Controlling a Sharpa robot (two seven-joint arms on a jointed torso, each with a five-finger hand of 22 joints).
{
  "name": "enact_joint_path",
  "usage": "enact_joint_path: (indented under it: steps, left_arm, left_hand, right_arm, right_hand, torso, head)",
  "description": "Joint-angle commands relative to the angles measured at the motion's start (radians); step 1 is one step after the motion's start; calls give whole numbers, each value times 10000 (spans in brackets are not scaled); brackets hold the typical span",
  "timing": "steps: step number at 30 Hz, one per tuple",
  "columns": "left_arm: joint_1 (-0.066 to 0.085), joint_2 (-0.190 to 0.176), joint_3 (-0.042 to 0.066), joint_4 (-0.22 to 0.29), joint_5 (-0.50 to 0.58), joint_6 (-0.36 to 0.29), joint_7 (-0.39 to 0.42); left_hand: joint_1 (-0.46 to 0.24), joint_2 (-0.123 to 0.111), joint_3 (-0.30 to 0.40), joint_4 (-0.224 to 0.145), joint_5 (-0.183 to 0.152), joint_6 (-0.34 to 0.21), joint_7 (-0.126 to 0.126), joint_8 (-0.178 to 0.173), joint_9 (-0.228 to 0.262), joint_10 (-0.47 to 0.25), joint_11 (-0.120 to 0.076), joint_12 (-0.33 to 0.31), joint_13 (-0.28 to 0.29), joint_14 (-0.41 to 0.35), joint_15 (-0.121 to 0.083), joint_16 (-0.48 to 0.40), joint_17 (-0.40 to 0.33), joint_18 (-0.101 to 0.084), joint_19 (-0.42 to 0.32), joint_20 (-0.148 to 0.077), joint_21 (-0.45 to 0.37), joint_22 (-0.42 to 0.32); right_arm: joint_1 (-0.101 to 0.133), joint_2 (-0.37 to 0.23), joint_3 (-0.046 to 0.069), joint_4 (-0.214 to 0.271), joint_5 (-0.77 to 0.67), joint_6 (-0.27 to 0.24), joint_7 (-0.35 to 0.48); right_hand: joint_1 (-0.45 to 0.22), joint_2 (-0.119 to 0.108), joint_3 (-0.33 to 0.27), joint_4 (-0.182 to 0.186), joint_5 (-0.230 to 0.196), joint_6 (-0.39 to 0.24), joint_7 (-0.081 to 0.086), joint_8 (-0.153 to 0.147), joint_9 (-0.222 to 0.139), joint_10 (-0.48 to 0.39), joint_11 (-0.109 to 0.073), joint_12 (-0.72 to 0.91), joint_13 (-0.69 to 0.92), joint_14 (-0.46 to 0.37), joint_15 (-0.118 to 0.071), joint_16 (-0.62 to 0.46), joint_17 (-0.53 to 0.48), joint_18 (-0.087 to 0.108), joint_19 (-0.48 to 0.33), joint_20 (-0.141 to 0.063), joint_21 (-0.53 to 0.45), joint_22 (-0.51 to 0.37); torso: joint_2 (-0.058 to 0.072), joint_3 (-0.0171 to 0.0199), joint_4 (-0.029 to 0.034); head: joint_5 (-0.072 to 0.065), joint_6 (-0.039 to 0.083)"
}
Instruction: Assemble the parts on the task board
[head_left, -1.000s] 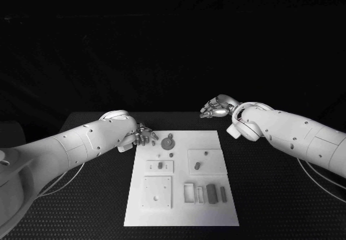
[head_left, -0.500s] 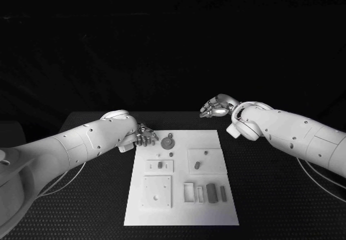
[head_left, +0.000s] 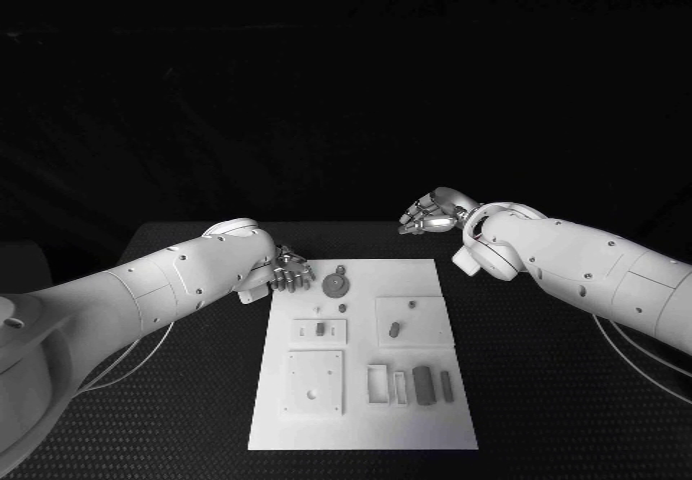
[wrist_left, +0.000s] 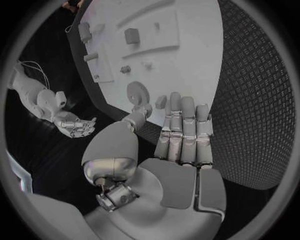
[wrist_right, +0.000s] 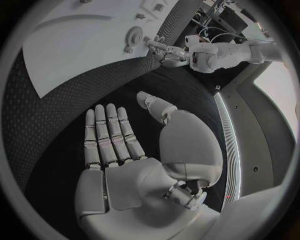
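Task board (head_left: 361, 400) lies flat at the middle of the tabletop (head_left: 173, 400), long side running away from the robot. Grey parts rest on it: a gear (head_left: 336, 286) with a small handle near the far edge; a raised square plate (head_left: 319, 332) carrying a small upright block; a second square plate (head_left: 410, 322) to its right with two small pieces; a larger plate (head_left: 315, 382) with a hole at the near left; a row of narrow bars (head_left: 423, 386) at the near right.

Left hand (head_left: 289, 271) rests at the board's far left corner, just beside the gear. Fingers straight and side by side, thumb apart, palm empty. The left wrist view shows the fingertips (wrist_left: 185, 107) over the white board near its edge, close to the gear (wrist_left: 137, 93).

Right hand (head_left: 431, 214) hangs beyond the board's far right corner, well above the mat. Fingers extended, thumb spread, nothing held.

Tabletop is black with a fine diamond-pattern texture. Surroundings beyond it are dark.
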Motion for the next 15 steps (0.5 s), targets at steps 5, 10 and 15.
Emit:
enact_joint_path:
  steps: [5, 10, 15]
  left_arm:
    - [-13, 54, -8, -104, 239, 139, 136]
    - [-38, 97, -13, -202, 306, 136, 148]
    - [-55, 136, -26, -237, 311, 249, 145]
  left_hand:
    - [77, 65, -15, -91, 30, 56, 23, 35, -30, 89, 3, -62, -22, 27, 30, -79, 16, -96, -16, -472, -70, 14]
    - [93, 77, -13, -108, 30, 43, 28, 32, -44, 86, 6, -79, -30, 21, 34, -90, 18, -99, -15, -469, -81, 18]
    - [121, 85, -8, -136, 31, 38, 31, 35, -56, 93, 8, -91, -35, 22, 36, -96, 23, -100, -11, -468, -90, 22]
  right_arm:
    - [-4, 1, 2, 32, -41, 71, 90]
    - [-4, -1, 2, 84, -41, 83, 90]
    - [-4, 5, 2, 88, -41, 81, 90]
  right_hand:
    - [-16, 42, -17, -31, 57, -70, 33, 65, -11, -9, 19, -53, -9, -77, -6, 41, -10, -79, -64, 14, -35, 13]
    - [-20, 43, -18, -29, 60, -70, 33, 66, -12, -9, 19, -53, -9, -78, -6, 41, -10, -78, -63, 14, -37, 16]
    - [-25, 42, -20, -26, 61, -69, 33, 67, -13, -9, 19, -53, -9, -79, -6, 41, -11, -79, -63, 15, -40, 18]
  torso:
    - [9, 1, 2]
    - [9, -4, -2]
    - [5, -5, 0]
  head:
    - [-19, -23]
    - [-21, -34]
    - [-32, -56]
